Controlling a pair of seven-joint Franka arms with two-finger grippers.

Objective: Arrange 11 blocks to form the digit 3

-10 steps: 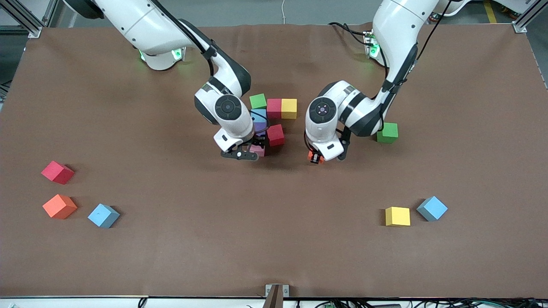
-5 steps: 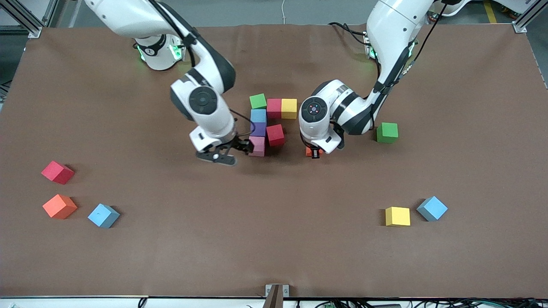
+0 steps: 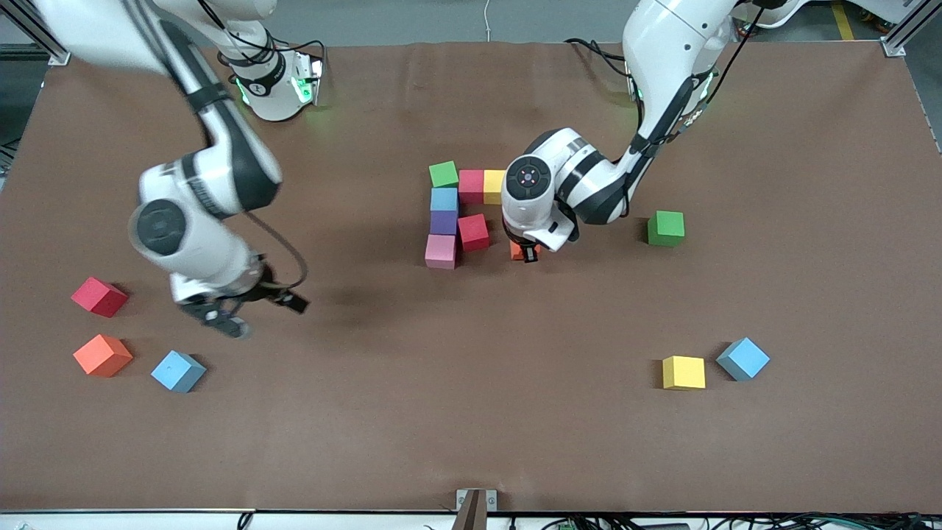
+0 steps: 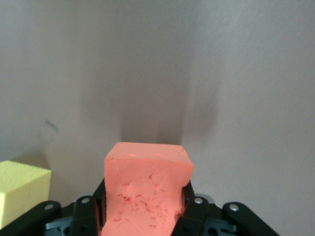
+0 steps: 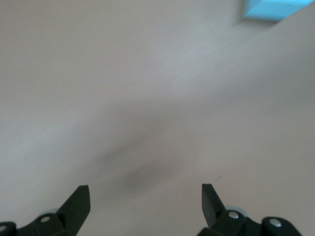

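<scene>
Several blocks form a partial figure mid-table: green (image 3: 444,174), red (image 3: 471,185) and yellow (image 3: 496,193) in a row, with light blue (image 3: 444,199), purple (image 3: 444,221) and pink (image 3: 440,251) running toward the camera from the green one. A second red block (image 3: 473,232) sits beside the purple one. My left gripper (image 3: 527,255) is shut on an orange block (image 4: 147,182), low over the table beside that second red block. The yellow block (image 4: 22,189) also shows in the left wrist view. My right gripper (image 3: 254,313) hangs open and empty over bare table, its fingertips (image 5: 78,201) wide apart.
Loose blocks lie toward the right arm's end: red (image 3: 98,297), orange (image 3: 102,355), light blue (image 3: 177,370), which also shows as the light blue block (image 5: 273,9) in the right wrist view. Toward the left arm's end lie green (image 3: 665,227), yellow (image 3: 683,372) and light blue (image 3: 742,358).
My right arm has swung away from the pink block toward its own end of the table, gripper open. My left gripper has carried the orange block closer to the second red block.
</scene>
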